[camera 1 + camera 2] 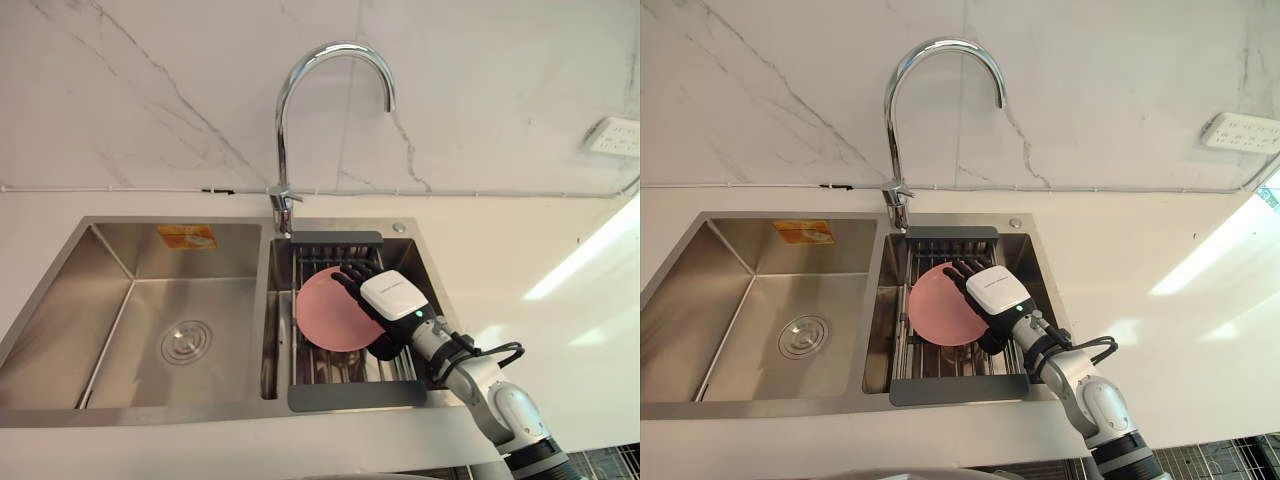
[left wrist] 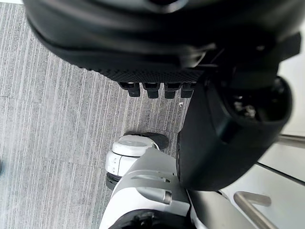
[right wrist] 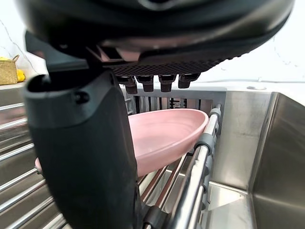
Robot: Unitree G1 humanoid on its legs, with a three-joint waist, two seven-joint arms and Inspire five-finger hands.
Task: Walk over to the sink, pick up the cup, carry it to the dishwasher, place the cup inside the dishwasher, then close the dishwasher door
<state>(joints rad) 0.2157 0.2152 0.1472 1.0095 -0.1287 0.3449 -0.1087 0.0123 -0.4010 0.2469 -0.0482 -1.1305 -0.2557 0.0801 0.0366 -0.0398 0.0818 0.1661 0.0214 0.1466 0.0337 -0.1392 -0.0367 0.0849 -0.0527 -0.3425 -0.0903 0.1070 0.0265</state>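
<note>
- Your right hand (image 1: 392, 298), dark with a white cover on its back, reaches in from the lower right over the right bowl of the stainless steel double sink (image 1: 120, 300).
- The thing under it is not cup-shaped: you see a shallow round pink dish (image 1: 322, 312). It leans on the bars of a dark grey wire drying rack (image 1: 355, 396) that sits across the right bowl.
- In the right wrist view the fingers (image 3: 148, 82) stretch out over the dish's rim, and the thumb (image 3: 86, 157) stands well apart from them on the near side. The dish shows between them.
- You cannot tell from these views whether fingers or thumb actually touch the dish. The hand reads as spread, not clamped on anything.
- The dish is tilted, with its hollow side turned towards the hand.
- Your left hand (image 2: 224, 138) hangs over the grey striped floor (image 2: 57, 143), fingers relaxed and holding nothing.
- The curved chrome tap (image 1: 281, 140) rises from the back edge between the two bowls.
- The left bowl has a round drain (image 1: 184, 341) in its bottom and an orange sticker (image 1: 186, 237) on its back wall.
- The white counter (image 1: 520, 260) runs around the sink, with a white wall socket (image 1: 612, 136) at the far right.
</note>
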